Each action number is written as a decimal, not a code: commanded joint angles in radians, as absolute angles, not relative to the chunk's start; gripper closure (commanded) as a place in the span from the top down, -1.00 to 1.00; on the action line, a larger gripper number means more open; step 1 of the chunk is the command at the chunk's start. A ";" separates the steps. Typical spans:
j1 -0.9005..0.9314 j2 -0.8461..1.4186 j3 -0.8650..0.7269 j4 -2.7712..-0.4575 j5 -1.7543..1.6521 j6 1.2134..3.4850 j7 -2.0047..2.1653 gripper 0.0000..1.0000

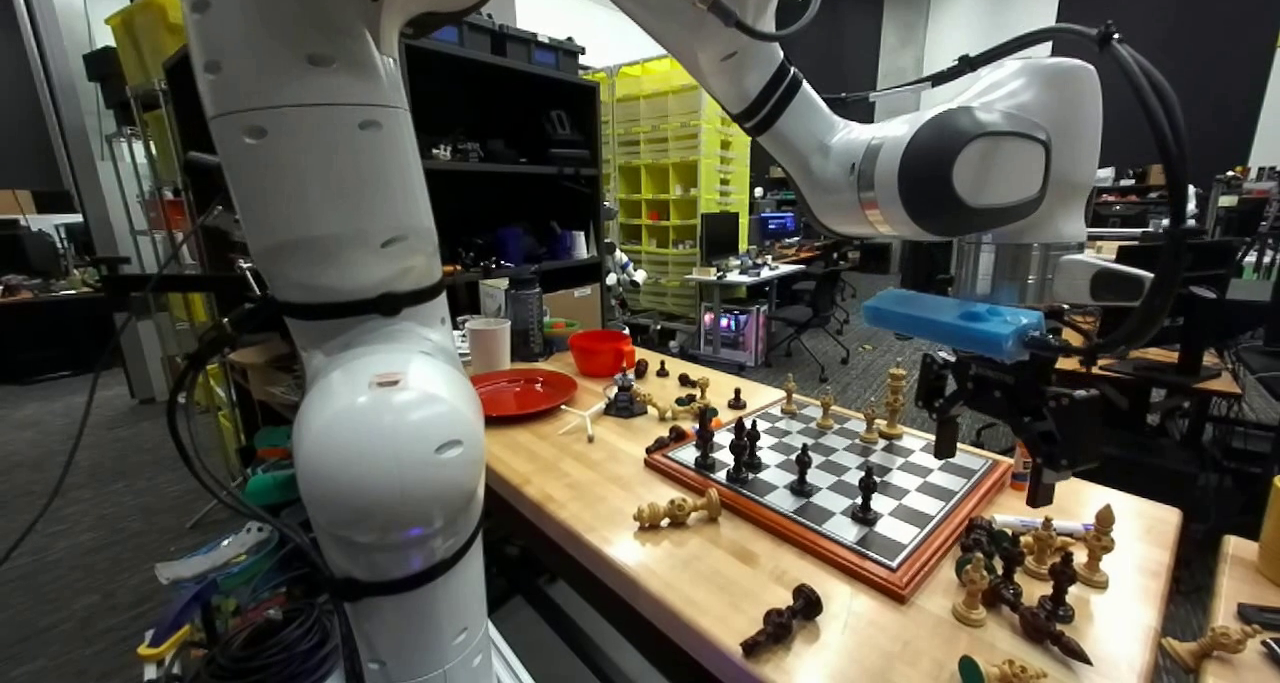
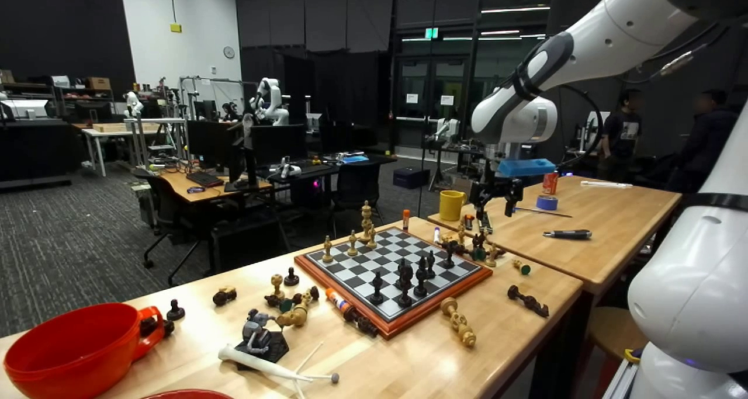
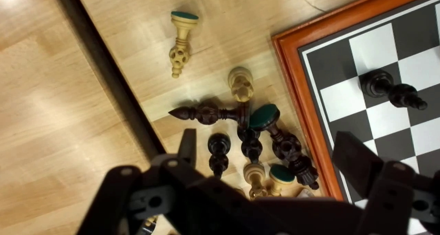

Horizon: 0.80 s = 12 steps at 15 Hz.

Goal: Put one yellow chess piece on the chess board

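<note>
yellow chess piece (image 1: 970, 594) stands upright between the chess board (image 1: 905, 483) and the end edge of the surface (image 1: 1130, 603), below the jaws (spread, holding nothing), so i'd go down

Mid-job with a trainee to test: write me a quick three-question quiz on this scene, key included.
1. True or false: the gripper is open and holds nothing.
2. How many yellow pieces do both exterior views show standing on the chess board?
3. In the wrist view, the topmost yellow piece lies on its side; its underside is: A) red, B) green, C) white?
Key: 1 true; 2 four; 3 B.
</note>
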<state>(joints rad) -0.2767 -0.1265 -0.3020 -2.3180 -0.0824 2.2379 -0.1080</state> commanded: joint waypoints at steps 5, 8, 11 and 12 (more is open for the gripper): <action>-0.285 -0.060 -0.298 -2.329 -0.110 2.286 -0.052 1.00; -0.284 -0.026 -0.298 -2.326 -0.114 2.304 -0.035 1.00; -0.284 0.002 -0.299 -2.327 -0.124 2.315 -0.018 1.00; -0.284 0.012 -0.299 -2.325 -0.128 2.317 -0.013 1.00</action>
<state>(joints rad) -0.2770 -0.0056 -0.3025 -2.3215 -0.0949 2.2989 -0.0478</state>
